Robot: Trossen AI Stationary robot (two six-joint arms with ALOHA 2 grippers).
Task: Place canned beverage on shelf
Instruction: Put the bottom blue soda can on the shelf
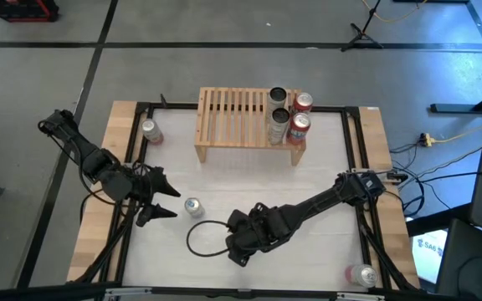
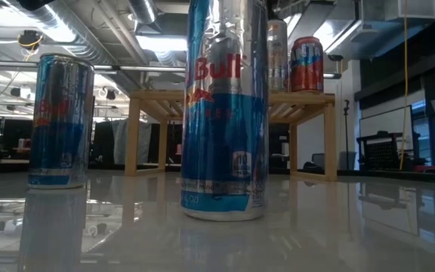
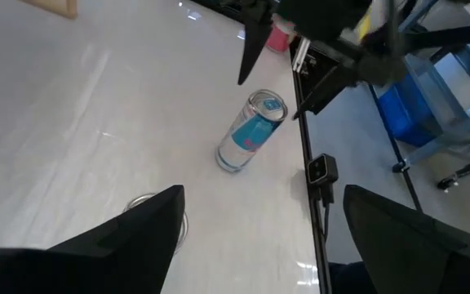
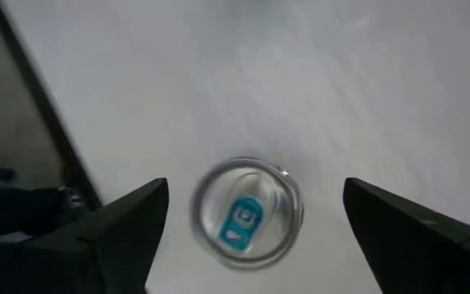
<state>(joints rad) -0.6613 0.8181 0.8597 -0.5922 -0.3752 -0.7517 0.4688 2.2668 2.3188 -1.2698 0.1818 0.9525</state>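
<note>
Tall blue-and-silver can [image 2: 225,113] stands upright on the table [image 1: 308,176], well short of the shelf [image 1: 233,113]. Right gripper [image 4: 255,188] hovers over it, fingers spread wide, holding nothing. Best to centre, drop straight and clamp mid-body. Left gripper [image 1: 159,203] waits beside, also spread.

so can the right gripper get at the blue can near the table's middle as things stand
Probably yes: the right gripper hangs open above the upright blue can, fingers wide on either side of it and nothing in between.

Two black jointed arms [image 1: 308,205], looping black cable [image 1: 203,238]
</note>
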